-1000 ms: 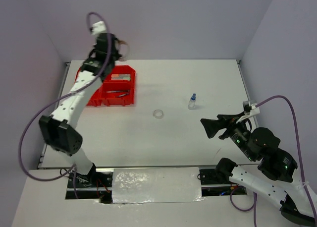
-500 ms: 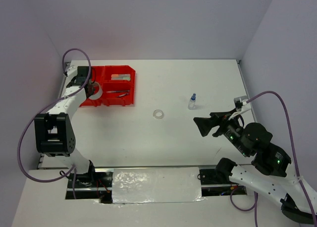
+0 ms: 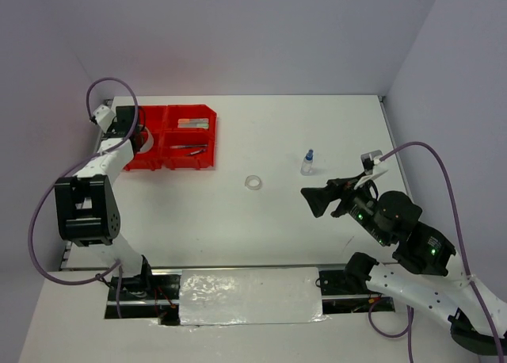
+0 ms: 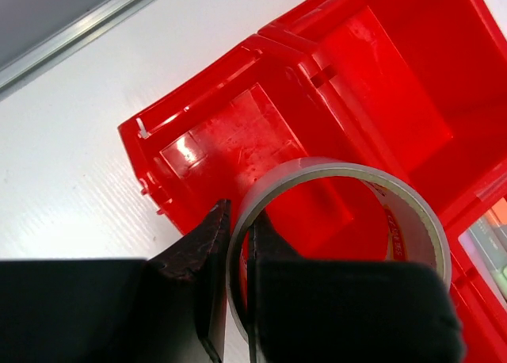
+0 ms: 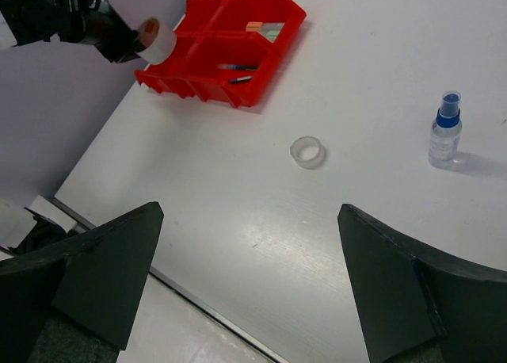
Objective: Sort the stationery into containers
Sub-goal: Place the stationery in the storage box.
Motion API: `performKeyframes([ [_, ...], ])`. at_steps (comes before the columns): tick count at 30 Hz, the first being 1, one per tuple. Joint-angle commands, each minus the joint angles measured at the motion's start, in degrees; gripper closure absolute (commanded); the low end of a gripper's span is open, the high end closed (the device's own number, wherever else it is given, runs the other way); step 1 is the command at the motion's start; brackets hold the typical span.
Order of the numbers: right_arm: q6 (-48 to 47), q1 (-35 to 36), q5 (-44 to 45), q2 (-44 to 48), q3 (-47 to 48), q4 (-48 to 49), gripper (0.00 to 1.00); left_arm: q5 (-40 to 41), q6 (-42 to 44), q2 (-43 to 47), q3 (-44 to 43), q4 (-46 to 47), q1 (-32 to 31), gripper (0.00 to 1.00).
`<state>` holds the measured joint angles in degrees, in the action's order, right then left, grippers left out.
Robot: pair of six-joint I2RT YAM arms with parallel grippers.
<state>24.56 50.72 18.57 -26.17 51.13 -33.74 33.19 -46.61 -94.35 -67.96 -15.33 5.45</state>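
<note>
The grey tape roll is gripped by its wall in the closed left pincer — one finger inside the ring, one outside — and appears to hang just ahead of the tips over a bare corner compartment of the bright red plastic organiser tray. If released on edge here, it could strike the rim below the pincer and roll off onto the white bench. That grip is shown in both wrist views and the top view. The right wrist and top views show the small clear tape ring and the blue-capped clear bottle, unsorted, well ahead of the wide-open, empty right pincer.
</note>
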Motion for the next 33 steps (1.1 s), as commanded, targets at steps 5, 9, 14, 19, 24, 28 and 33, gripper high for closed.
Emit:
performKeyframes([
  [5, -0.5, -0.2, -1.1, 0.0, -0.1, 3.3, 0.00, 0.3, 0.7, -3.6, -1.6, 4.4, 0.4, 0.82],
  [9, -0.4, -0.3, -1.3, 0.4, -0.1, 3.3, 0.00, 0.1, 0.7, -5.1, -2.0, 4.8, 0.4, 0.73],
  [14, -0.2, -0.2, -1.3, 0.5, -0.4, 3.4, 0.00, 1.2, 0.0, -4.1, -1.4, 4.1, 0.4, 0.47],
  [19, -0.1, -0.3, -1.9, 0.0, -0.5, 4.1, 0.00, 2.2, -0.6, -2.5, -1.2, 3.0, 0.4, 0.24],
  [24, -0.3, -0.3, -1.9, -0.4, -0.2, 3.9, 0.00, -1.5, -0.6, 2.1, -0.8, 4.1, 0.3, 0.16],
  [28, -0.3, -0.2, -1.4, 0.0, -0.2, 4.0, 0.00, -7.3, 5.2, 11.7, 0.2, 7.0, -3.3, 0.09],
  [33, 0.2, -0.2, -0.9, 1.2, -0.2, 4.4, 0.00, -10.1, 15.4, 15.7, -2.6, 3.8, -20.7, 0.06],
])
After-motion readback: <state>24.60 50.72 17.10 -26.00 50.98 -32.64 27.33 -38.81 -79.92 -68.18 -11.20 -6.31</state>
